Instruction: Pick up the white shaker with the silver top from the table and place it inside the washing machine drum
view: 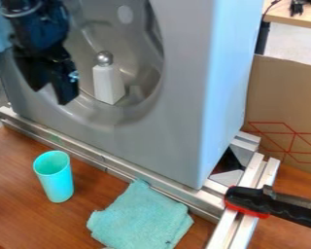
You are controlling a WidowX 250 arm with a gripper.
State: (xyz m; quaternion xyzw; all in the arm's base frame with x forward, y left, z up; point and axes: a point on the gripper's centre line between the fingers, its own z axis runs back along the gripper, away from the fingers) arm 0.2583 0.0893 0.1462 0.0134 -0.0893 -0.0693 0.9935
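At the upper left, the black gripper [50, 96] hangs in front of a grey housing [178, 97] with a round hollow. Its fingers stand apart, open, with nothing between them. Inside the hollow, just right of the gripper, a white tapered block [107, 85] stands with a silver ball [104, 58] at its top. Below on the wooden table, a turquoise cup [59, 182] stands upright at the left. A crumpled turquoise cloth [142, 219] lies to the right of the cup, by the metal rail.
A metal rail [119, 168] runs along the housing's base and meets more rails at the right. A black and red clamp [249, 202] sits on them. Cardboard [288, 92] stands behind at the right. The wooden table [12, 180] spans the front.
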